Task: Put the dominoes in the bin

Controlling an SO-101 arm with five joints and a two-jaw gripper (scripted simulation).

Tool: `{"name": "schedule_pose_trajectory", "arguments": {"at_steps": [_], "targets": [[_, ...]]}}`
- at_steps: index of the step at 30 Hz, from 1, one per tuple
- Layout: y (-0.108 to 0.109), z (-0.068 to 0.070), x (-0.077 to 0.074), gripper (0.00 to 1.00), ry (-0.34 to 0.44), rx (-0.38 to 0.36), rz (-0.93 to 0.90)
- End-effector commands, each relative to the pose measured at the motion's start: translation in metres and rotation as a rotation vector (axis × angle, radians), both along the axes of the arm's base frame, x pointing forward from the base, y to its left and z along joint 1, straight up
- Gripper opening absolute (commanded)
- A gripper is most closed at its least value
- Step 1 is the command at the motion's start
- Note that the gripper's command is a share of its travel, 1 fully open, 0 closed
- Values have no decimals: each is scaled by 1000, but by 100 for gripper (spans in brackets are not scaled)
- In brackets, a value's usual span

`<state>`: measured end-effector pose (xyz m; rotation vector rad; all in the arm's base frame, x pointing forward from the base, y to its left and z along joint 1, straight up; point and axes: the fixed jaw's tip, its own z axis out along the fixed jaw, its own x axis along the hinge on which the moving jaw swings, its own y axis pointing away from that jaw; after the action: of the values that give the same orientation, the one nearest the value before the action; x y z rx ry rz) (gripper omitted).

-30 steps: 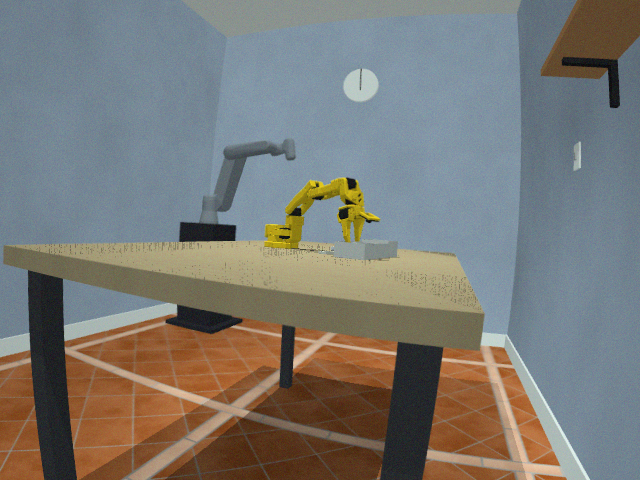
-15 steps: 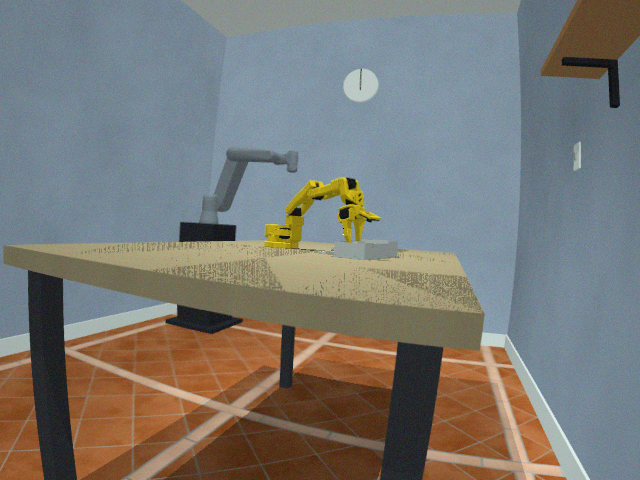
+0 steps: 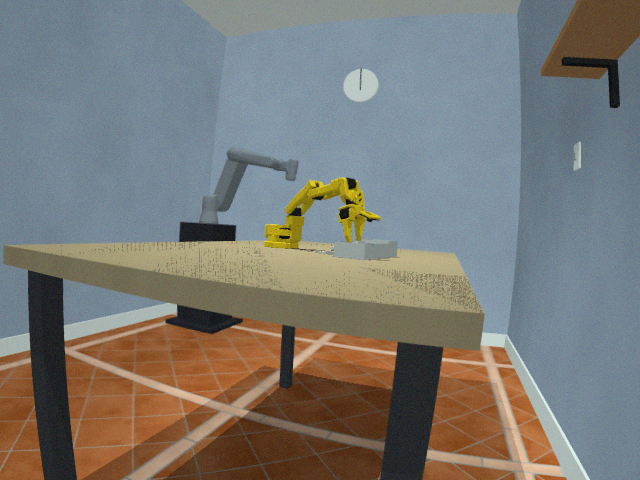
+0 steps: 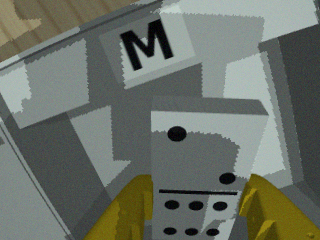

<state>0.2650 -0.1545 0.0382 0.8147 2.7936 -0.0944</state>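
Note:
My yellow gripper (image 4: 194, 216) (image 3: 354, 235) is shut on a grey domino (image 4: 200, 167) with black pips. It holds the domino upright inside the grey bin (image 4: 54, 87) (image 3: 366, 249); a white label (image 4: 148, 43) on the bin's inner wall bears the letter M. In the exterior view the arm bends down over the bin at the far side of the table, and the fingers reach to the bin's rim. The domino is too small to make out there. No other domino shows.
A second bin compartment (image 4: 27, 200) adjoins on the left. A grey robot arm (image 3: 232, 178) stands behind the table.

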Motion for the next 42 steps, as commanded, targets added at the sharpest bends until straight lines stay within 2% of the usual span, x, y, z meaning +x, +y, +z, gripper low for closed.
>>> {"name": "schedule_pose_trajectory", "arguments": {"at_steps": [1, 16, 28, 37, 39, 42], "targets": [[-6, 16, 5, 6, -66, -37, -17], [-6, 16, 5, 22, -66, -37, -17], [-6, 17, 5, 23, -67, -38, -17], [-4, 35, 2, 23, -84, -48, -18], [-4, 35, 2, 23, -84, -48, -18], [-3, 44, 0, 23, -93, -53, -18]]}}
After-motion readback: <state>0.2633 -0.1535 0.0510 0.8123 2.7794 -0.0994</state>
